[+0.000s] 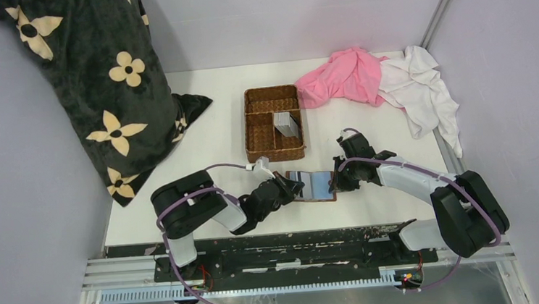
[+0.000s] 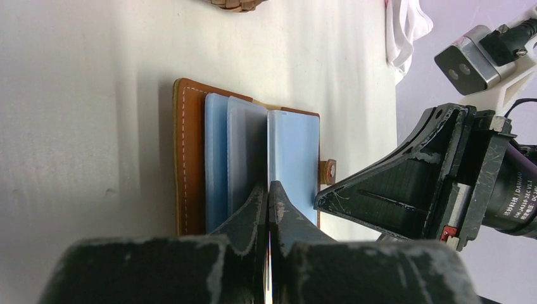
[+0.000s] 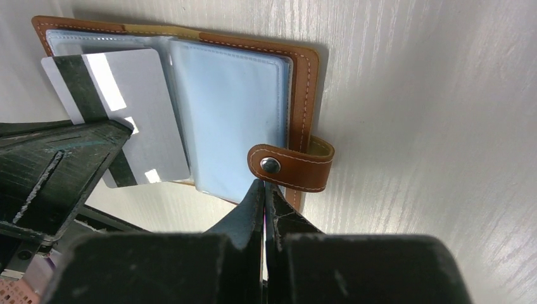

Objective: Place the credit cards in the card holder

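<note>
From top, we see the card holder point(image 1: 313, 186) open on the table point(image 1: 209, 157), just before the wicker basket point(image 1: 249, 128). Left wrist: left gripper point(image 2: 268, 193) closed over its sleeves. Right wrist: right gripper point(image 3: 263, 190) closed, empty, tips at the snap tab point(image 3: 297, 168); left one pinches a credit card point(image 3: 142, 107) over the holder.

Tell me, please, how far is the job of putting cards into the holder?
Done: the card holder lies open on the table. In hand: the left gripper is shut on one striped card, over the sleeves and sticking out past the edge. The right gripper is shut beside the snap tab. Left: grey cards stand in the basket.
</note>
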Controlling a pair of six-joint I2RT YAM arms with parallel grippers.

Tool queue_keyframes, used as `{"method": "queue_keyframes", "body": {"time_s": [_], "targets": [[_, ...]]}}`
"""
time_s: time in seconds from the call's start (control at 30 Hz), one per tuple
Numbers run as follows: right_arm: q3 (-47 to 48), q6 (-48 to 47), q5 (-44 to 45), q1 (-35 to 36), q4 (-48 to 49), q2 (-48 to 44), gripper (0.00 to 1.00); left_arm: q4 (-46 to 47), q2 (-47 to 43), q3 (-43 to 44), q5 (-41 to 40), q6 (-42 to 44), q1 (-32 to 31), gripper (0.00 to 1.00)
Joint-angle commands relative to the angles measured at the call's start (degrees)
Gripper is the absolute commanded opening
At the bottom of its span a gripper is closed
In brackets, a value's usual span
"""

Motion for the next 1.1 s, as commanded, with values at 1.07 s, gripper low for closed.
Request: {"method": "queue_keyframes", "body": {"time_s": [1.07], "targets": [[-1.4,-0.1,-0.2,-0.9,3.2,0.6,0.01,3.1,-1.8,1.9,-2.0,-1.5,-2.6,0.03]]}}
